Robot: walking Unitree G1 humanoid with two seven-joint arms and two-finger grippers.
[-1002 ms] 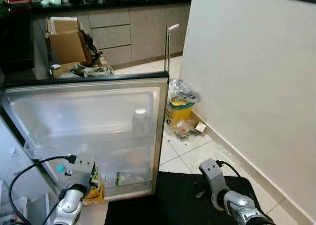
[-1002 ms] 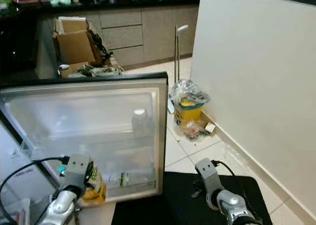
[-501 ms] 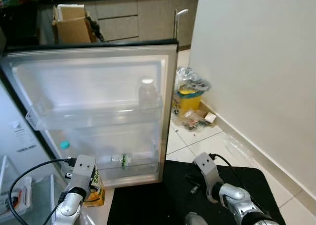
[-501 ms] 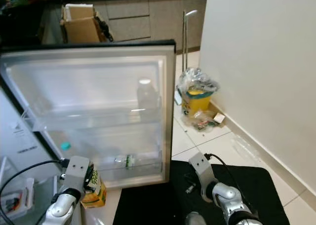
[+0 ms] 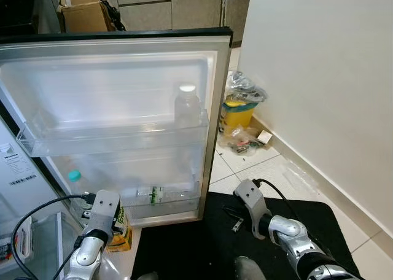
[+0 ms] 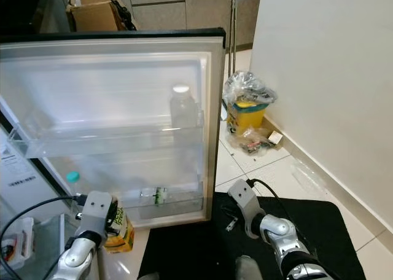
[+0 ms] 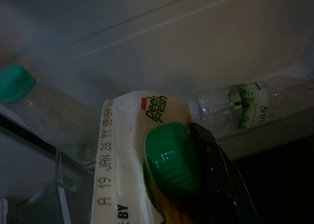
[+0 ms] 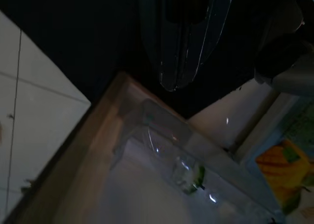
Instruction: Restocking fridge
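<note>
The left gripper [image 7: 196, 184], jaws clamped on a green-capped juice carton [image 7: 142, 170], holds it low before the open fridge door [image 5: 110, 83], just beside its bottom shelf [image 5: 166, 200], probably to shelve it; the right gripper's [image 8: 181, 37] jaw state is unclear.

The fridge door [image 5: 110, 77] stands wide open. A yellow juice carton [image 6: 118, 231] with a green cap sits upright, held low near the door's bottom shelf [image 5: 166, 203].
</note>
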